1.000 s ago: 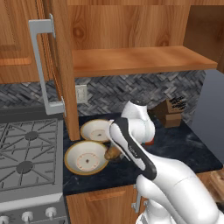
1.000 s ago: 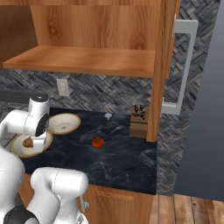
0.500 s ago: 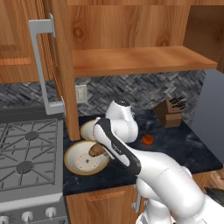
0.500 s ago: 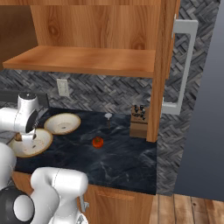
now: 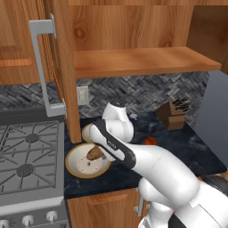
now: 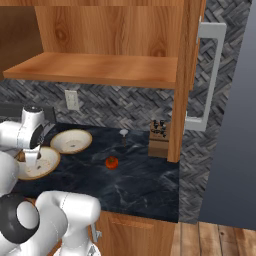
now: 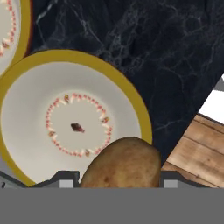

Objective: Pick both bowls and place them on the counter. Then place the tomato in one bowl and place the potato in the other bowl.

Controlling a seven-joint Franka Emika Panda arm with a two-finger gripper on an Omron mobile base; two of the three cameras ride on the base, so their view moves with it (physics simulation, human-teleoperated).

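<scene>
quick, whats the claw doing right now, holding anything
claw: closed on the potato, held above the front bowl

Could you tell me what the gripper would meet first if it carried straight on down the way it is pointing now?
Most likely the near bowl. The gripper, holding the potato, points down over it, though how far above it hangs is hard to judge.

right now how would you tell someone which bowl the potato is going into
Start at the stove and step right onto the dark counter. Two alike bowls sit there; take the front bowl, nearer the counter's edge, not the back bowl by the wall. The hand holds the potato over it.
</scene>
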